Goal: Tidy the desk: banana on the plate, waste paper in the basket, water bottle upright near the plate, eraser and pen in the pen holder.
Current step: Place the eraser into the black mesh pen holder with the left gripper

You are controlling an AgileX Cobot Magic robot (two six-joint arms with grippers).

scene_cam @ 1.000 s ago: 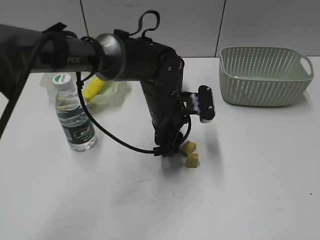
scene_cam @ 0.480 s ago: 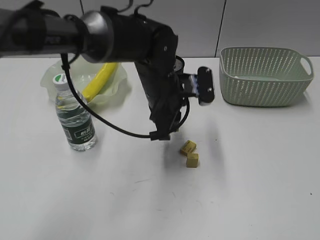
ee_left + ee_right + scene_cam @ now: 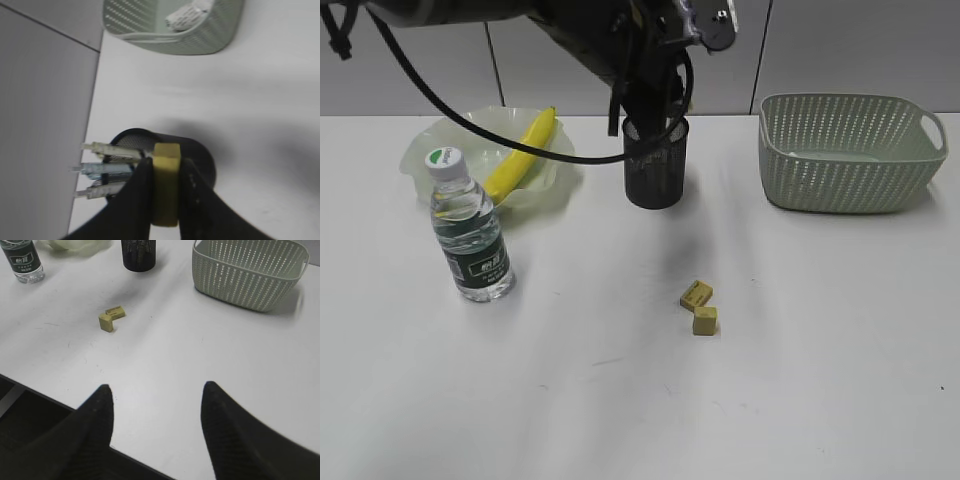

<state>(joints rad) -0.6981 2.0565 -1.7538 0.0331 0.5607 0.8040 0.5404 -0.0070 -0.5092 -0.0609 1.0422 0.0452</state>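
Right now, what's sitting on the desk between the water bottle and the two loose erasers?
Nothing: in the exterior view, the desk between the water bottle and the two loose erasers is bare white tabletop. The pen holder stands farther back, off that line.

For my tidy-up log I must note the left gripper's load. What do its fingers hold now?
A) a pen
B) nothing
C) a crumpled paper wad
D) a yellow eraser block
D: in the left wrist view the left gripper is shut on a yellow eraser block, just in front of the black mesh pen holder, which already contains pens.
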